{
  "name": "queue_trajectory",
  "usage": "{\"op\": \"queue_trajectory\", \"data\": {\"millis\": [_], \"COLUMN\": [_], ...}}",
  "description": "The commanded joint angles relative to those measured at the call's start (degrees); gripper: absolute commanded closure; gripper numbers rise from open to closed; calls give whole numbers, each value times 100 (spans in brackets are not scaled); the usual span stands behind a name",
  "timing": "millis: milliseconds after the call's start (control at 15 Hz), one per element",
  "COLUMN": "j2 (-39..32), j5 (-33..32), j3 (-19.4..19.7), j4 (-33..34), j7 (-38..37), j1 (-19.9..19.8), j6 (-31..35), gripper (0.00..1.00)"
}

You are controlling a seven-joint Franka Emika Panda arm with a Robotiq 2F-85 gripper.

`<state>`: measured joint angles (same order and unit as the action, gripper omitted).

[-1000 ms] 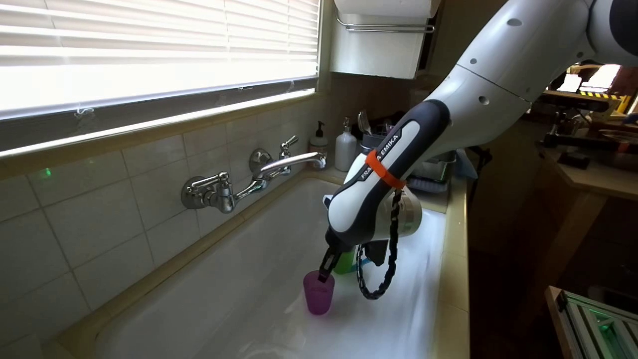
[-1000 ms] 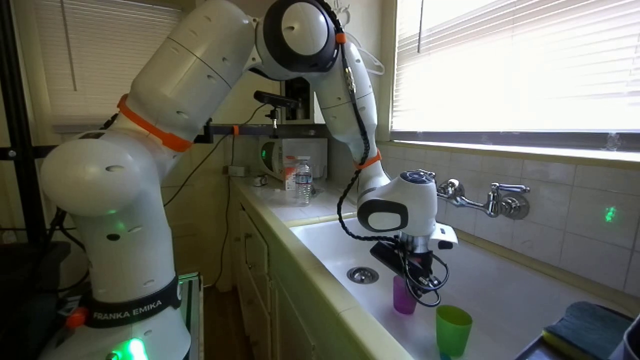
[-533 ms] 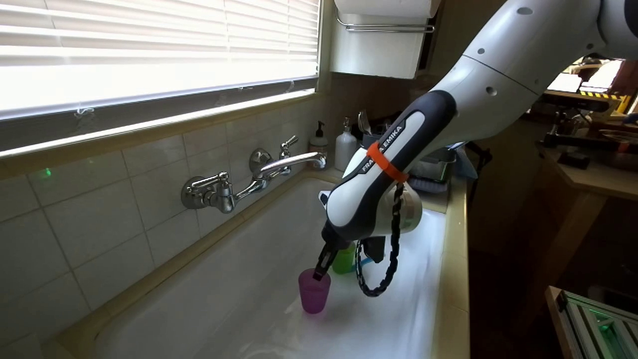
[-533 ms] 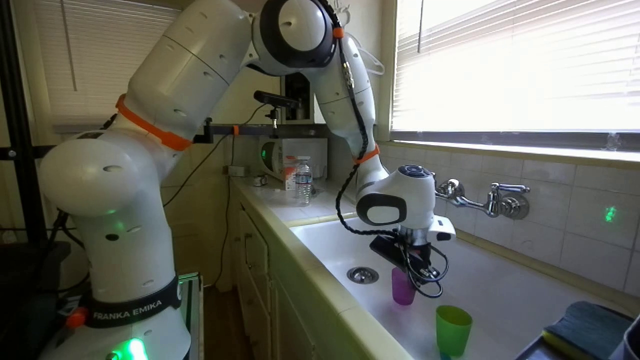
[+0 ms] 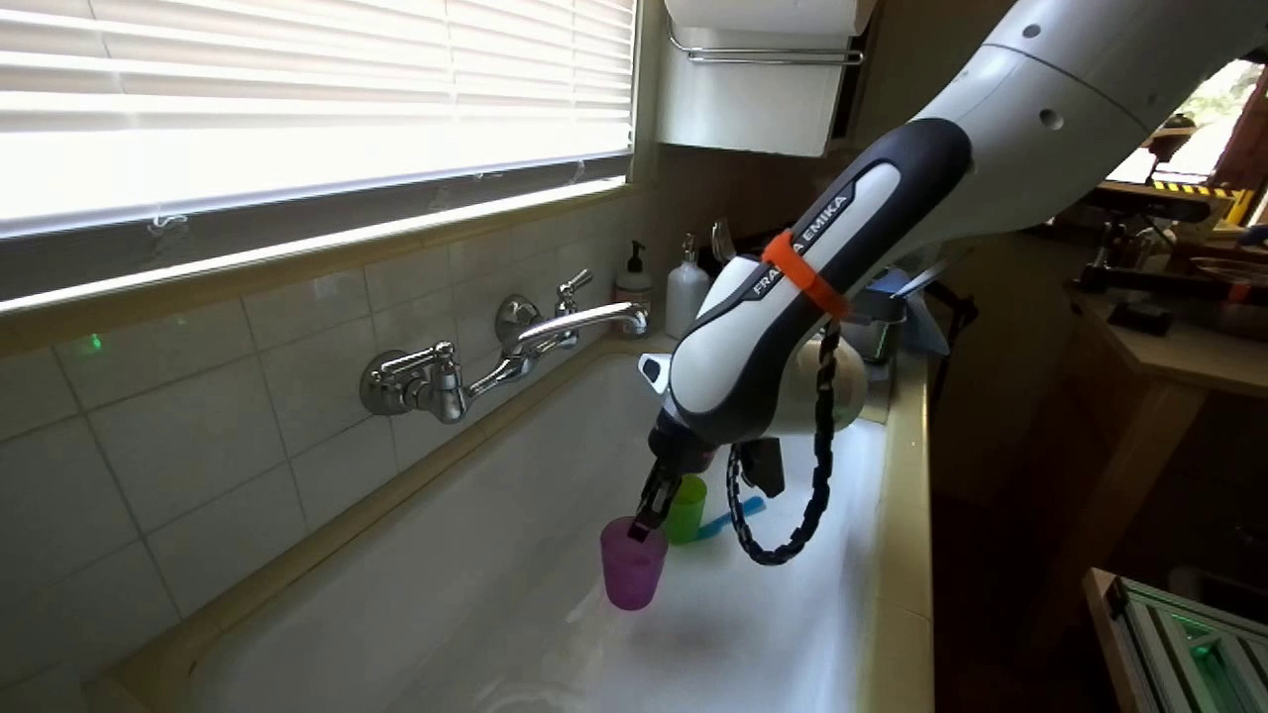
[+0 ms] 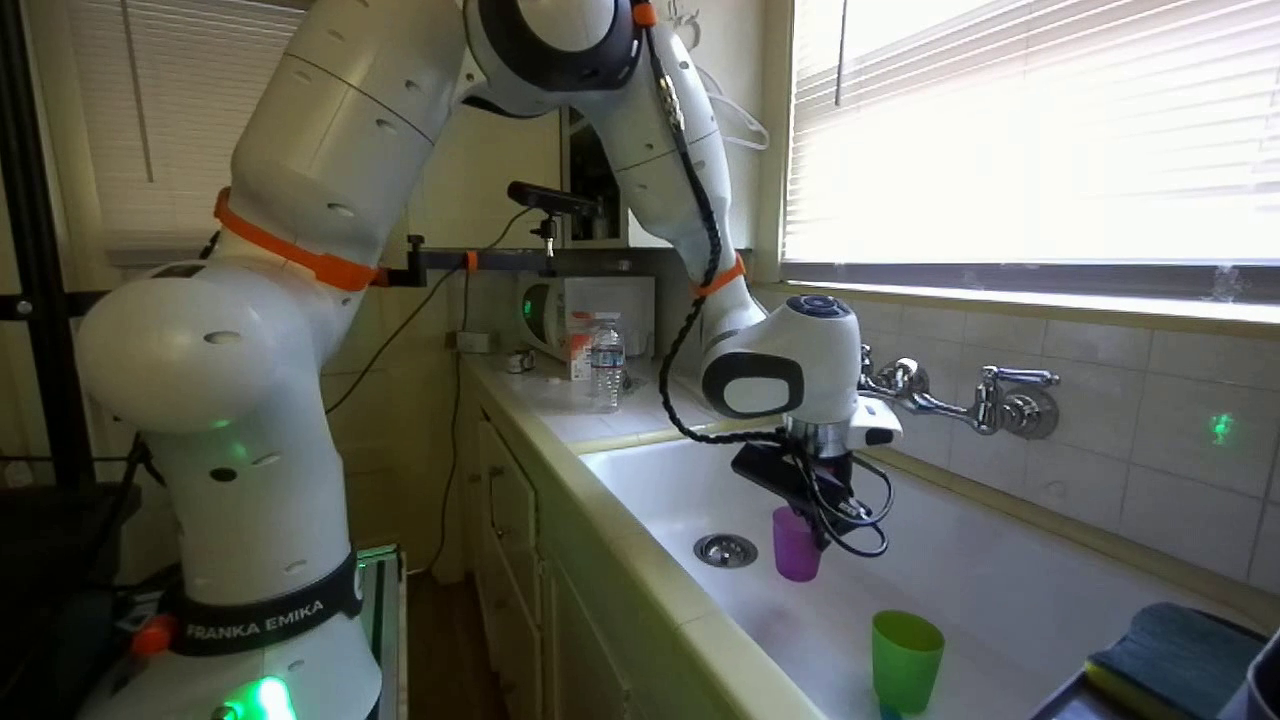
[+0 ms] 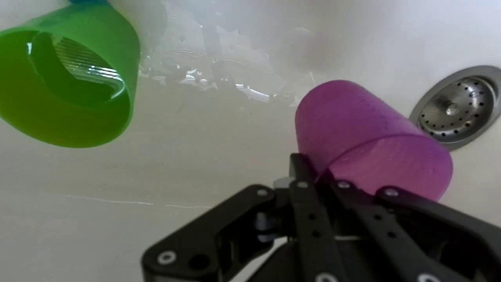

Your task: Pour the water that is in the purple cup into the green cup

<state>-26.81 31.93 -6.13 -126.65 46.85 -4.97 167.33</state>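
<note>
The purple cup (image 5: 634, 564) is held upright or slightly tilted, apparently above the sink floor; it also shows in an exterior view (image 6: 796, 545) and in the wrist view (image 7: 352, 117). My gripper (image 7: 315, 172) is shut on its rim, one finger inside and one outside the wall. Whether water is inside the purple cup cannot be told. The green cup (image 6: 907, 660) stands on the sink floor, apart from the purple cup. In the wrist view the green cup (image 7: 105, 39) shows glossy reflections inside. The blue piece (image 5: 735, 518) sticks out at its side.
The white sink (image 5: 475, 555) has a drain (image 6: 726, 550) near the purple cup. A chrome faucet (image 5: 584, 319) juts from the tiled wall over it. A sponge (image 6: 1170, 655) lies at the near right edge. Wet patches (image 7: 219, 74) show on the sink floor.
My gripper has risen with the purple cup in it and moved a little farther from the green cup. The green cup has not moved; more of it and the blue piece now shows.
</note>
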Motion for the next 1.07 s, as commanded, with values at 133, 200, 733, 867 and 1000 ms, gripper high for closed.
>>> {"op": "queue_trajectory", "data": {"millis": [133,200,733,867,1000], "j2": [853,970,1794,2003,2173], "j5": [-148,-173,-1054,-1484,-1913], "j3": [158,209,549,685,822], "j4": [-769,-873,-1599,-1745,-1841], "j7": [-26,-64,-724,-1079,-1485], "j1": [13,28,-84,-93,-120], "j6": [-584,-639,-604,-544,-551], "gripper": [99,99,99,99,99]}}
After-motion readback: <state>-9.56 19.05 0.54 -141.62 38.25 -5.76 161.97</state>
